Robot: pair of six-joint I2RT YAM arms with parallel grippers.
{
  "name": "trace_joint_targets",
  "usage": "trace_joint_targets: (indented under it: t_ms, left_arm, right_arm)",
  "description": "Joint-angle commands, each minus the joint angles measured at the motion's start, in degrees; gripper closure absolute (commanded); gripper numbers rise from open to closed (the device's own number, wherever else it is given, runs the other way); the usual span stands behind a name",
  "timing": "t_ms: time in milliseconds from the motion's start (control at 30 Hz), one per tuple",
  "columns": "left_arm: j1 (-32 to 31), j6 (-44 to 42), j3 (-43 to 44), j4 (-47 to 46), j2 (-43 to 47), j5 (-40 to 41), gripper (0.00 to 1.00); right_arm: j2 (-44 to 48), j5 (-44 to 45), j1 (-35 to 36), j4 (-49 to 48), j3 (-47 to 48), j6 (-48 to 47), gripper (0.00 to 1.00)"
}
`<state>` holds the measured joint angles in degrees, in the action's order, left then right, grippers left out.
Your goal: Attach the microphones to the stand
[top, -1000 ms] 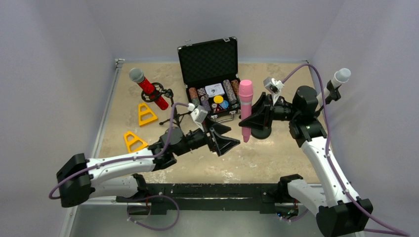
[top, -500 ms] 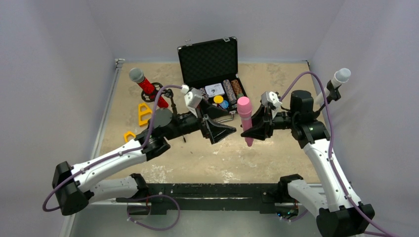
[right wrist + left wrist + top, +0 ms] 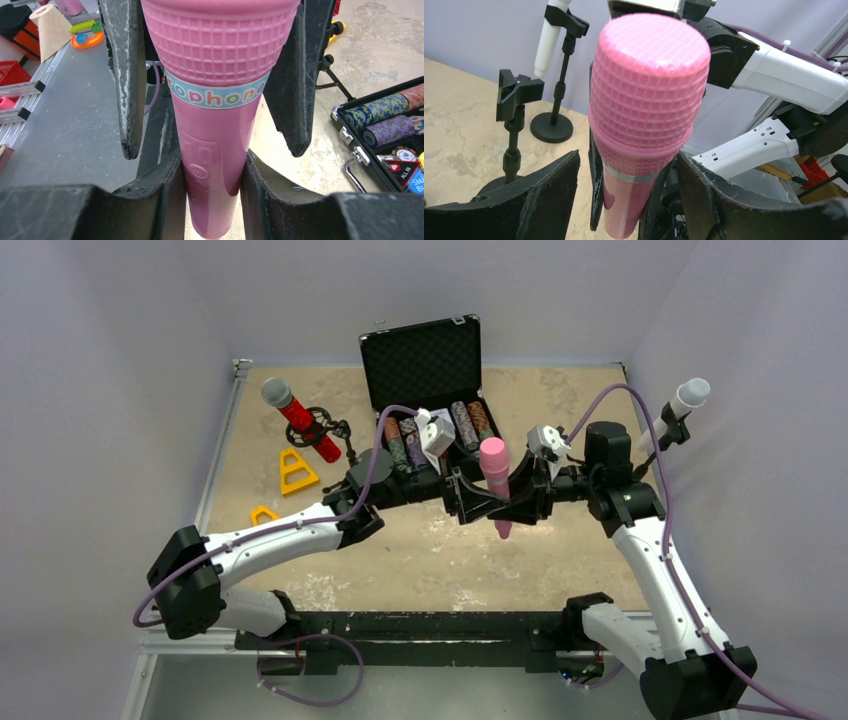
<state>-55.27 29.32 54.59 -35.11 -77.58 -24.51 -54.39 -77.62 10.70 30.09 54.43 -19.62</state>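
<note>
The all-pink microphone (image 3: pixel 497 480) stands upright, head up, above the table. My right gripper (image 3: pixel 518 502) is shut on its handle (image 3: pixel 212 165). My left gripper (image 3: pixel 478 502) is open; in the left wrist view (image 3: pixel 626 160) its jaws stand wide on either side of the pink microphone (image 3: pixel 644 100) below the head, not touching it. The white microphone (image 3: pixel 686 398) sits clipped in a black stand at the right wall and shows in the left wrist view (image 3: pixel 549 35). The glittery red microphone (image 3: pixel 298 422) rests on a black stand at the back left. An empty clip stand (image 3: pixel 516 95) is behind.
An open black case (image 3: pixel 425 365) with poker chips (image 3: pixel 385 125) lies at the back middle, just behind both grippers. Two yellow triangles (image 3: pixel 295 472) (image 3: pixel 262 514) lie at the left. Walls close the table on three sides.
My left arm has swung right and forward until its open jaws flank the pink microphone. My right gripper lowered the microphone slightly and has since held still.
</note>
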Motion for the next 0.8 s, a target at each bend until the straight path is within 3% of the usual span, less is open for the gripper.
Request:
trace_joint_targets:
  t_ms: [0, 67, 133, 167, 233, 267, 300, 333, 367, 400, 500, 600, 767]
  left_arm:
    - [-0.2, -1.3, 4.6, -6.3, -1.0, -1.0, 0.29]
    - [-0.2, -2.0, 5.9, -4.7, -1.6, -1.6, 0.36]
    - [-0.2, -2.5, 6.8, -3.3, -2.2, -2.2, 0.49]
    - [-0.2, -2.6, 7.2, -2.9, -2.5, -2.7, 0.60]
    - [-0.2, -2.8, 7.4, -2.3, -2.5, -3.5, 0.92]
    - [-0.1, -3.0, 7.1, -2.1, -2.2, -3.9, 1.00]
    - [-0.1, -3.3, 6.5, -2.0, -1.3, -3.7, 1.00]
    - [0.0, -3.9, 5.4, -1.8, -0.1, -3.1, 1.00]
    - [0.2, -4.6, 4.1, -1.4, 1.8, -2.0, 1.00]
    - [0.6, -5.5, 2.7, 0.0, 4.0, -0.9, 1.00]
    - [2.2, -9.0, -0.9, 6.7, 11.6, 1.9, 1.00]
    - [2.9, -14.6, -2.6, 17.5, 18.7, 3.5, 1.00]
    - [3.2, -18.8, -6.4, 25.7, 26.1, 4.8, 1.00]
  right_arm:
    - [0.0, -2.6, -0.2, 0.1, 1.9, -1.0, 1.00]
    - [0.1, -2.6, -0.2, 0.1, 1.9, -1.0, 1.00]
    - [0.0, -2.6, -0.2, 0.3, 2.1, -1.3, 1.00]
    - [0.0, -2.5, -0.2, 0.7, 2.2, -1.6, 1.00]
    - [0.1, -1.7, -0.2, 1.6, 2.5, -2.4, 0.97]
    - [0.2, -1.0, -0.2, 2.6, 2.8, -3.3, 0.86]
    - [0.3, 0.0, -0.2, 4.0, 3.4, -4.8, 0.71]
    - [0.3, 1.2, -0.2, 7.2, 4.4, -6.7, 0.46]
    - [0.2, 3.6, -0.3, 10.6, 5.8, -9.1, 0.31]
    - [0.1, 6.1, -0.6, 14.3, 7.7, -12.3, 0.25]
    - [-0.5, 9.6, -5.3, 24.8, 13.1, -20.8, 0.17]
    - [-1.7, 9.6, -15.5, 33.7, 19.4, -30.2, 0.14]
    - [-6.9, 20.5, -21.0, 41.0, 29.2, -45.3, 0.11]
